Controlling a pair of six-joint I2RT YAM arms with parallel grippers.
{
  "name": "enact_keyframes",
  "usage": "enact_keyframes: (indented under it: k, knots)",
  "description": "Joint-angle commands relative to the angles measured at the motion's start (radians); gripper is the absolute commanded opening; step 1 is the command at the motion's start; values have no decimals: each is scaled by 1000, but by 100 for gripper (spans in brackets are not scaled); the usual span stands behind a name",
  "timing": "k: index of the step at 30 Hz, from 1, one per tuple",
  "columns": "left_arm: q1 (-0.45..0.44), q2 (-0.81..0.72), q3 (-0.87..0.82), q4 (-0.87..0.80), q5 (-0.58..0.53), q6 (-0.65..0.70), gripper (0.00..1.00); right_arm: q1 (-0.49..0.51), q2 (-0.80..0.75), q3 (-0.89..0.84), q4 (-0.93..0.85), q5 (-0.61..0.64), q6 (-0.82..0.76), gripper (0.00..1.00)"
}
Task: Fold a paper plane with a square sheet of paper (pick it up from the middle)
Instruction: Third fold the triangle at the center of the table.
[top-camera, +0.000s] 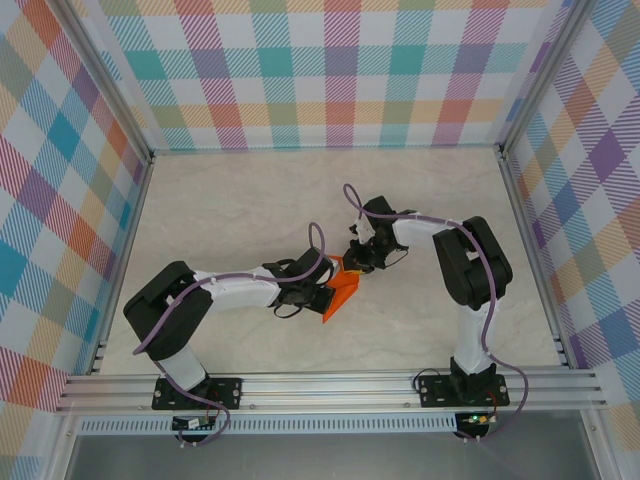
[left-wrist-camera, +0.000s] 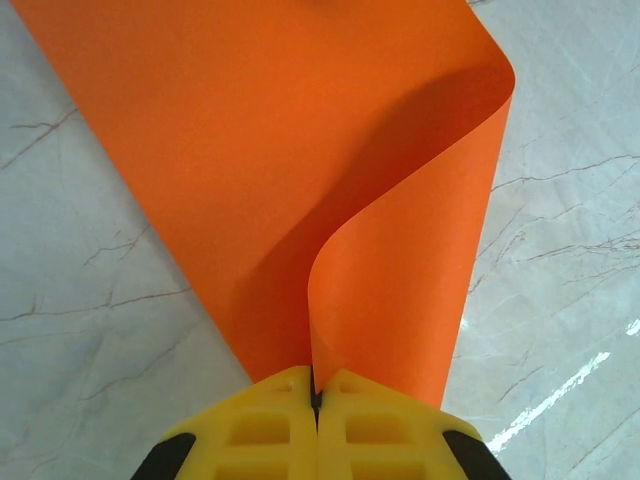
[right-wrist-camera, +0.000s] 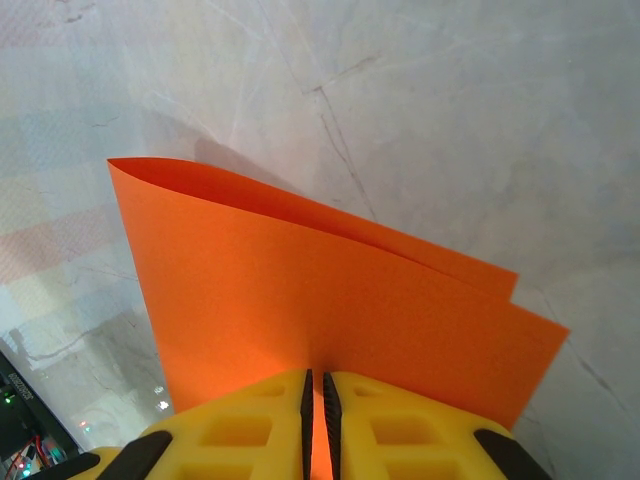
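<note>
Under orange paper (top-camera: 343, 287), marbled tabletop (top-camera: 250, 190), plaid walls (top-camera: 340, 70)

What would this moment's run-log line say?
left hand: shut on orange paper | right hand: part open around same sheet | sheet: curled double, no crease yet

Plain bright orange sheet of paper (left-wrist-camera: 250, 150), grey-veined white marble-patterned table (top-camera: 220, 200), multicoloured plaid walls (top-camera: 340, 70).

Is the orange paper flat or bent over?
Bent over, not creased. The square sheet of paper doubles back on itself in a rounded curve.
</note>
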Motion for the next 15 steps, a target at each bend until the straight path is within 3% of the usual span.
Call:
enact_keyframes:
  k: [1, 15]
  knots:
    - [14, 7, 21, 10, -17, 9, 0, 9, 37, -9, -47, 47, -13, 15]
    - [16, 44, 29, -22, -41, 21, 0, 10, 46, -7, -41, 47, -10, 16]
